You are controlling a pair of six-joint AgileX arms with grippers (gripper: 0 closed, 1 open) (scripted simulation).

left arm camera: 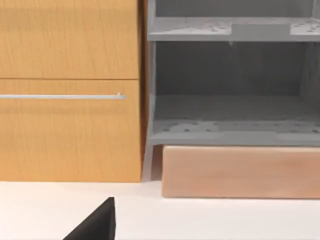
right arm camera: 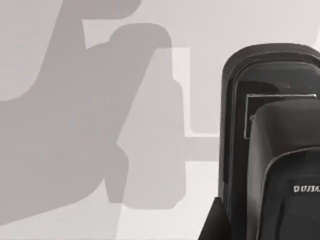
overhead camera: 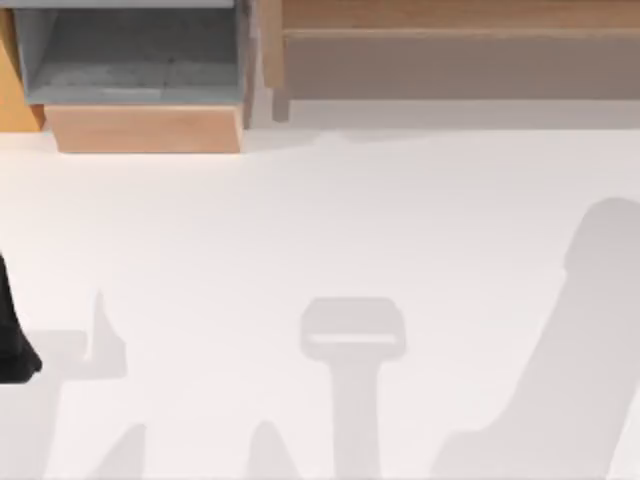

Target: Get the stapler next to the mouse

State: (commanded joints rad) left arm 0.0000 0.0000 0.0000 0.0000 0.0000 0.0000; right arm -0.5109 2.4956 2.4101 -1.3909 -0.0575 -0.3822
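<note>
At the top view's left edge, the dark left arm (overhead camera: 10, 335) rests low over the white table (overhead camera: 330, 220); the left gripper (left arm camera: 97, 224) shows as one black wedge, and I cannot tell whether it is open or closed. Facing it stands one orange cabinet (left arm camera: 70, 135) with one metal handle (left arm camera: 60, 96). Just beside that is one grey shelf unit (left arm camera: 230, 75) with two shelves, resting on one pale wooden block (left arm camera: 240, 172). Further right along the back edge runs one long wooden board (overhead camera: 460, 35). In the right wrist view, one black stapler (right arm camera: 272, 150) appears close to the camera, with arm shadows beside it; a dark corner of the right gripper (right arm camera: 214, 226) touches it, state not discernible.
</note>
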